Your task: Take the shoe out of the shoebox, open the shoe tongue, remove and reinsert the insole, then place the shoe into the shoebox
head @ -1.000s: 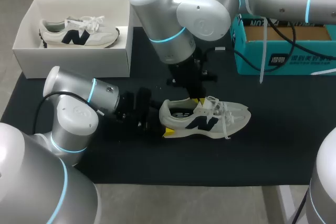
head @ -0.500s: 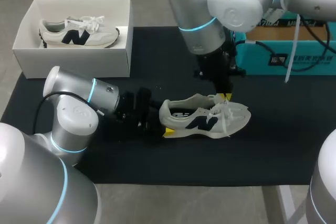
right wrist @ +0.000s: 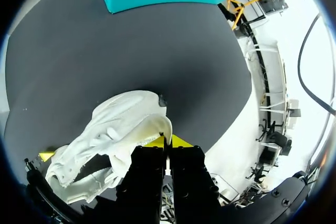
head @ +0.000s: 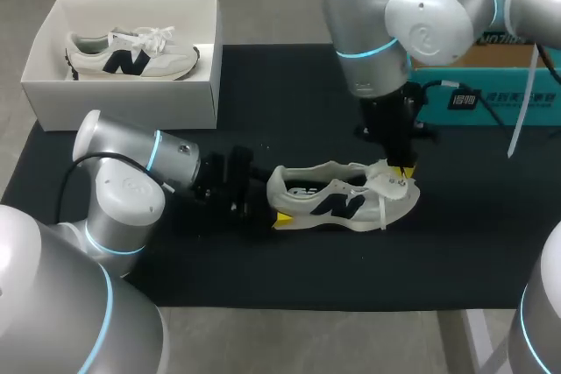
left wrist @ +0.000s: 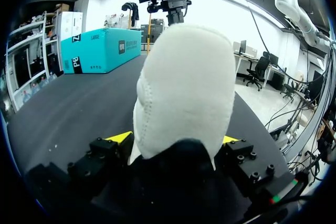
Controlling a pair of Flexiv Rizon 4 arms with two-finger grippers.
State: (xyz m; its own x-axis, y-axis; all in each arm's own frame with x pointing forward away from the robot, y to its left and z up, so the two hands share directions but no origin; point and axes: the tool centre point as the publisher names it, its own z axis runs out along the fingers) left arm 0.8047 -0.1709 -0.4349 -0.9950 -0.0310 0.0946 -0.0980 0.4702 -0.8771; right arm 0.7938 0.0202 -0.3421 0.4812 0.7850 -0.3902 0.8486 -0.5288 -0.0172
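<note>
Shoe [head: 342, 199] — heel in left gripper [left wrist: 177, 139] (tongue: right gripper [right wrist: 167, 141])

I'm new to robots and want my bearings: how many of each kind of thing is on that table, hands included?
Shoes: 2 (mat shoe, boxed shoe)
Boxes: 2 (white shoebox, teal box)
Black mat: 1
Robot hands: 2 (left hand, right hand)
Total: 7

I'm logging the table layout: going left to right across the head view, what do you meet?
Open white cardboard shoebox holding a white sneaker → second white sneaker with a dark logo, outside it → teal cardboard box.
</note>
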